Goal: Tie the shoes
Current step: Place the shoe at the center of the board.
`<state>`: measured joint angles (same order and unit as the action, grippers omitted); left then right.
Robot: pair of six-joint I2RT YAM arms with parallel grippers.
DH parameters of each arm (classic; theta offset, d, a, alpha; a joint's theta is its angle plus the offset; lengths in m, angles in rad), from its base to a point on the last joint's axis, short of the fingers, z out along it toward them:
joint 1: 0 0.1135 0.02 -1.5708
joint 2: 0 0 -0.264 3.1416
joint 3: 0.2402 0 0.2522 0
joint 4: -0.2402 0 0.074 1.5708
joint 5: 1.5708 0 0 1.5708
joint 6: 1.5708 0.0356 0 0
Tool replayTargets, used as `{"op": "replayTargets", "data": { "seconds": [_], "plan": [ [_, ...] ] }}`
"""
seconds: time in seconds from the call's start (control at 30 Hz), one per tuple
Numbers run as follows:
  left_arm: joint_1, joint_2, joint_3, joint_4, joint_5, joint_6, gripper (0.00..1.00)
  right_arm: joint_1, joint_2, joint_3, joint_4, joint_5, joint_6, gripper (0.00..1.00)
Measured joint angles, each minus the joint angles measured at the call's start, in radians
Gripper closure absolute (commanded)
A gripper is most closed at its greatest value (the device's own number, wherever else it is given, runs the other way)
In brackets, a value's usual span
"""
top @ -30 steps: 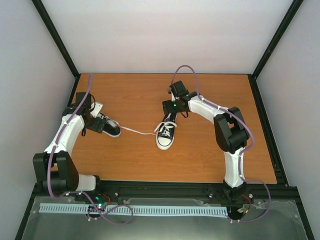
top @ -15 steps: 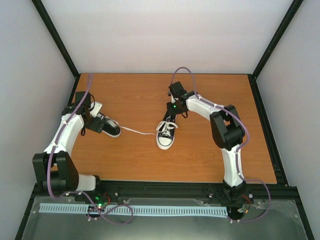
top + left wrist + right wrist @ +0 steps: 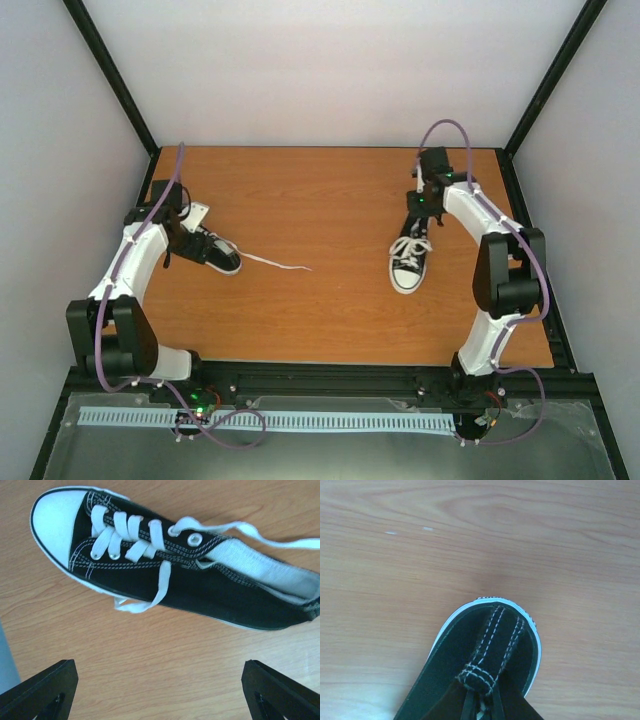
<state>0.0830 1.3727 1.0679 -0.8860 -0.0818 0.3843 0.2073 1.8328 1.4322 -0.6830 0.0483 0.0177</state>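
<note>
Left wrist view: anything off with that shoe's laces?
Yes. The shoe is untied: one lace end droops over its side onto the table, and the other lace trails loose across it.

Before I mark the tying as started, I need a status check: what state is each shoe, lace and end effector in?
left-side shoe: resting on the table, untied.
trailing lace: loose, stretched out across the table.
right-side shoe: upright on its sole, laces loose, untied.
left end effector: open, above the left-side shoe, holding nothing.
right end effector: shut on the heel of the right-side shoe.
</note>
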Motion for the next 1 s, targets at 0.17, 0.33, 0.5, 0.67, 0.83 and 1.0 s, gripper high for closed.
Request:
{"op": "replayTargets", "data": {
  "seconds": [0.17,0.33,0.5,0.67,0.83,1.0],
  "plan": [
    [0.0,0.043,0.053,-0.028,0.081,0.008,0.12,-0.069,0.037,0.015,-0.045,0.042,-0.089,0.94],
    [0.0,0.039,0.053,-0.063,0.148,0.025,0.13,-0.049,0.146,0.096,-0.063,0.002,-0.151,0.87],
    [0.0,0.016,0.05,-0.109,0.2,0.062,0.19,-0.046,0.209,0.156,-0.084,-0.008,-0.146,0.65],
    [0.0,0.012,0.048,-0.145,0.23,0.085,0.19,-0.047,0.219,0.196,-0.105,-0.012,-0.119,0.42],
    [0.0,0.0,0.048,-0.183,0.314,0.148,0.11,-0.047,0.209,0.201,-0.113,0.0,-0.084,0.35],
    [0.0,-0.056,0.074,-0.277,0.443,0.347,0.08,-0.048,0.097,0.158,-0.104,-0.057,-0.063,0.31]
  ]
}}
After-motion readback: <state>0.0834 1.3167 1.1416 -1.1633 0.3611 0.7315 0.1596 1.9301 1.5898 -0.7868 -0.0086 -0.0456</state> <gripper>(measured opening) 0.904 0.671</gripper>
